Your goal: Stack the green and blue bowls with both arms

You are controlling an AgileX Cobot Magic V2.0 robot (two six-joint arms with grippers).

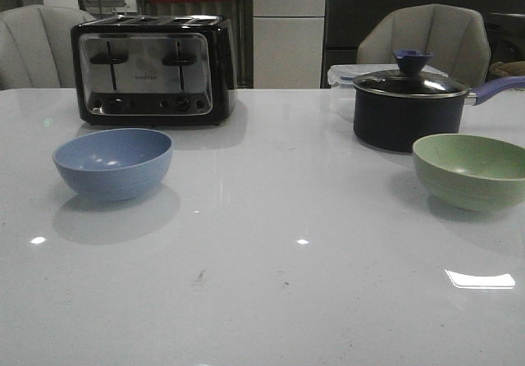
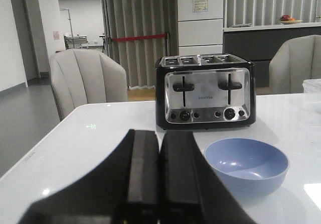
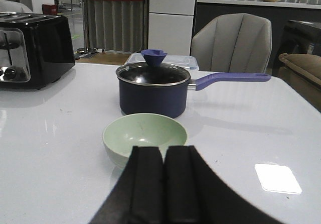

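Two bowls: blue bowl (image 1: 113,162) near the counter's (image 1: 262,300) left edge, green bowl (image 1: 471,170) at right edge; light, rigid, smooth; pinch rims.
Left gripper (image 2: 159,176): closed, empty.
Right gripper (image 3: 163,181): closed, empty.

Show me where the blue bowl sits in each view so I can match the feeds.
Front: blue bowl on the table's left side, before the toaster.
Left wrist: beside the shut left gripper, before the toaster.
Right wrist: not in it; only the green bowl and saucepan show.
Shared landmark: the toaster, in all three views.
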